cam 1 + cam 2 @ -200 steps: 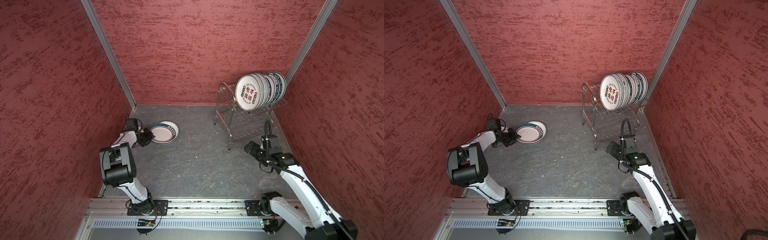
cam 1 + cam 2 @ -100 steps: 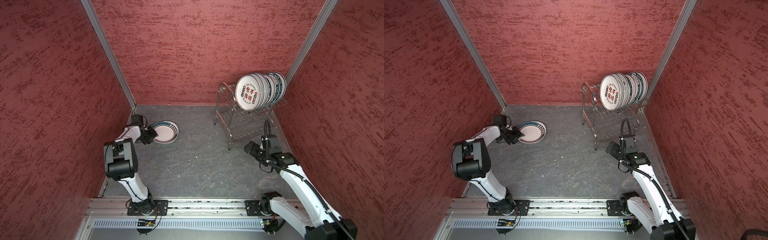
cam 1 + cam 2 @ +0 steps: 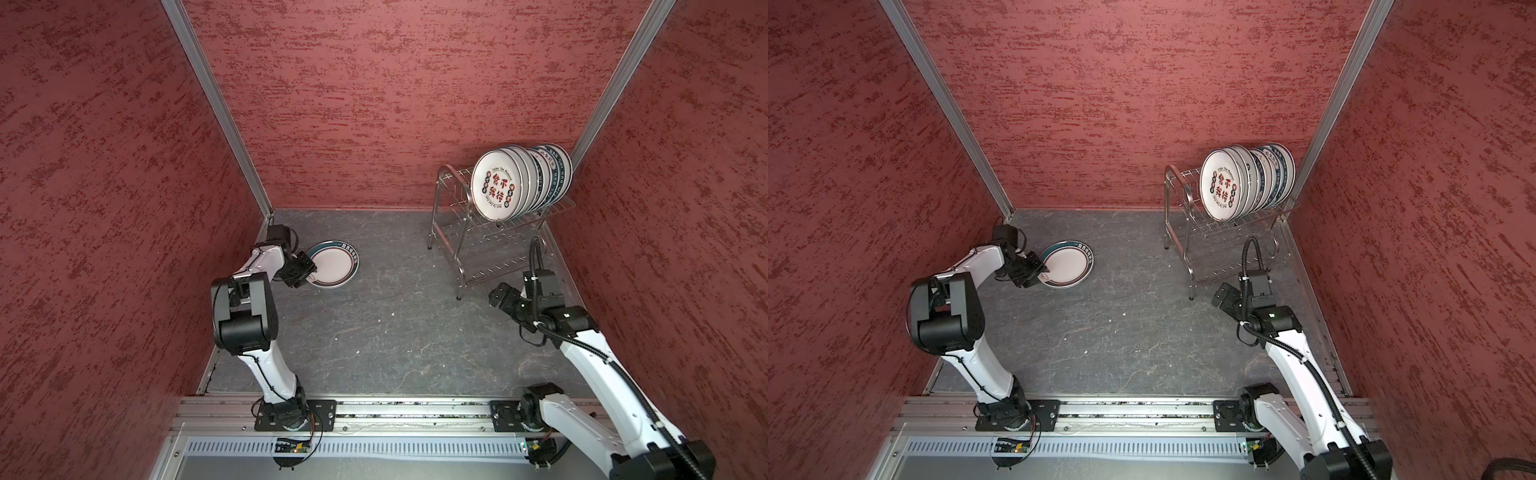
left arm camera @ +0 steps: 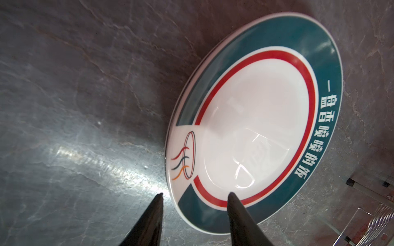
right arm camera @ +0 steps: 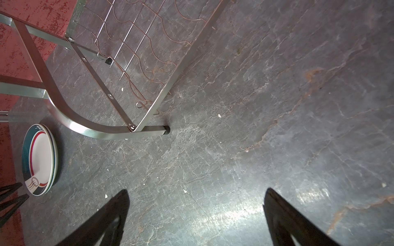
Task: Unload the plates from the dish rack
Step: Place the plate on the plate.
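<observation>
Left wrist view: left hand (image 4: pixel 195 197) spread, fingertips apart either side of the rim of a teal-rimmed plate (image 4: pixel 245 132), gripping nothing. That plate lies flat atop another on the counter (image 4: pixel 74 106), at 10 o'clock in both top views, close to the left wall (image 3: pixel 124 208). Remaining plates (image 3: pixel 496 185) stand on edge in the upper tier of the dish rack (image 3: pixel 458 266) at 2 o'clock, tight in the far corner by the right wall (image 3: pixel 665 208). Right hand (image 5: pixel 196 196) spread wide, empty, above the counter at 3 o'clock, just beside the rack's near foot. Open counter runs between stack and rack.
</observation>
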